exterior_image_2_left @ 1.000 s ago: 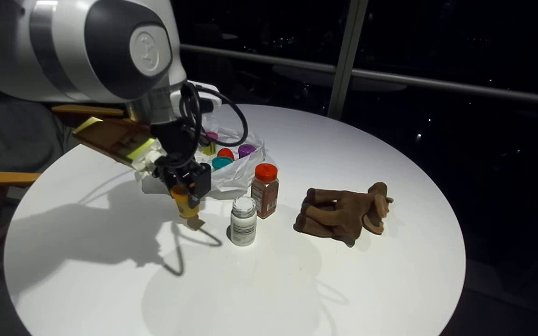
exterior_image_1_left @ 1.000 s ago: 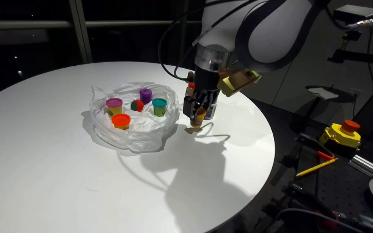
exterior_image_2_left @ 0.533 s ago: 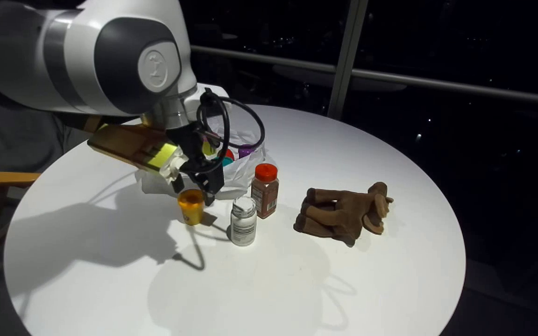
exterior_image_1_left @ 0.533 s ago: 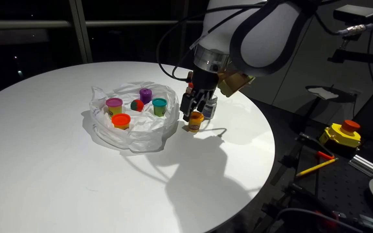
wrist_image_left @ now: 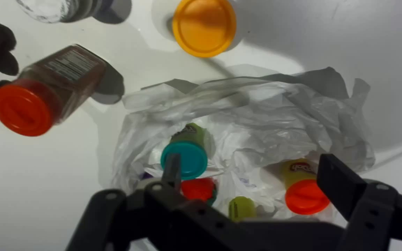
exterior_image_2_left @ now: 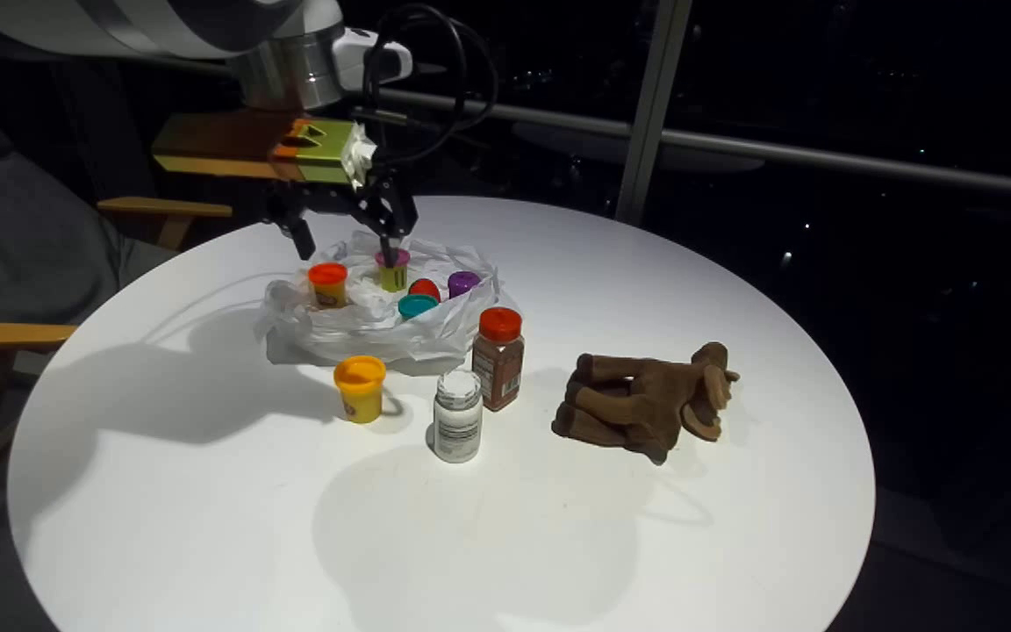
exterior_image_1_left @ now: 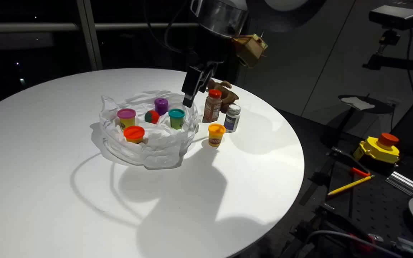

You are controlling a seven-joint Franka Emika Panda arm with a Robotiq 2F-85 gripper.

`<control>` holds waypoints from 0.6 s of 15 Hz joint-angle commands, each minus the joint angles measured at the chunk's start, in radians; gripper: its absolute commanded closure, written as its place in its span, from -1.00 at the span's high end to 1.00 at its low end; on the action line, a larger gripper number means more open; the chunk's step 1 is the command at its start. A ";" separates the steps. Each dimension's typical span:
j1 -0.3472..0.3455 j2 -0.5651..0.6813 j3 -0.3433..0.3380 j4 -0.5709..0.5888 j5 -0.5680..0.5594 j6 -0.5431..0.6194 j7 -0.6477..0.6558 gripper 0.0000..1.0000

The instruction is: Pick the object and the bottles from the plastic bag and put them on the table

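Gripper [exterior_image_2_left: 347,253] wide, nothing btwn jaws, above plastic bag [exterior_image_1_left: 161,157]. In bag: teal-lid tub [exterior_image_1_left: 176,120], orange-lid tub [exterior_image_1_left: 133,134], red-green ball [exterior_image_1_left: 152,116], purple tub [exterior_image_1_left: 161,106] (base hidden, tilt unclear). Yellow-lid tub [exterior_image_1_left: 216,135] on table [exterior_image_1_left: 48,193]. Tubs prob. light, stiff, bit slippery; take sides just under lid. Bag thin, may snag.

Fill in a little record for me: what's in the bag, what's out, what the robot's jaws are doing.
In plastic bag: teal-lidded tub, red-orange-lidded tub, pink-lidded tub, purple cylinder, rounded red-and-green item
Out on table: yellow-orange-lidded Play-Doh tub, red-capped bottle, white-capped bottle, brown toy moose
Jaws: open, holding nothing, near the bag
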 commanded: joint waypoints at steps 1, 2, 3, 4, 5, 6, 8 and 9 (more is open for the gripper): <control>-0.081 0.085 0.109 0.145 0.105 -0.149 -0.238 1.00; -0.082 0.113 0.103 0.185 0.094 -0.198 -0.259 1.00; -0.081 0.140 0.092 0.225 0.073 -0.238 -0.270 1.00; -0.078 0.164 0.077 0.257 0.048 -0.261 -0.274 1.00; -0.074 0.186 0.064 0.290 0.026 -0.275 -0.276 1.00; -0.076 0.206 0.056 0.317 0.011 -0.287 -0.284 1.00; -0.086 0.246 0.056 0.368 0.005 -0.302 -0.306 1.00; -0.092 0.261 0.058 0.384 0.007 -0.304 -0.317 1.00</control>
